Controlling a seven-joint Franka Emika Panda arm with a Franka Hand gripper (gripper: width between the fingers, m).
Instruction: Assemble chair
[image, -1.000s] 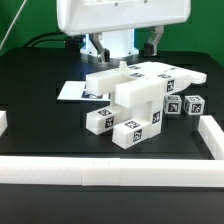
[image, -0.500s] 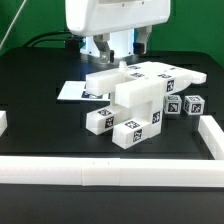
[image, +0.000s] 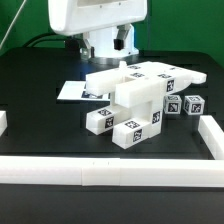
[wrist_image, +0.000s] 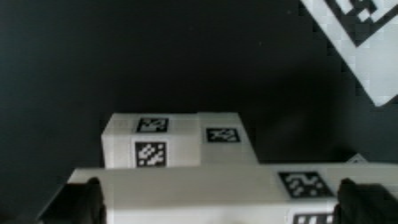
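The partly joined chair (image: 135, 98) stands mid-table: white blocky parts with black-and-white tags, a slab on top and short posts at its front. In the wrist view its slab (wrist_image: 214, 190) and a tagged block (wrist_image: 178, 140) lie below my fingers. My gripper (image: 110, 47) hangs behind and above the chair. It is open and holds nothing. In the wrist view (wrist_image: 222, 200) its dark fingers (wrist_image: 79, 200) stand wide apart, one on each side of the slab. Two loose tagged blocks (image: 188, 103) lie at the chair's right in the exterior view.
The marker board (image: 72, 91) lies flat behind the chair on the exterior view's left and also shows in the wrist view (wrist_image: 365, 40). White border rails run along the front (image: 110, 172) and the right (image: 212, 135). The table top is black.
The arm's white body and gripper have moved toward the exterior view's left. The chair and loose blocks have not moved.
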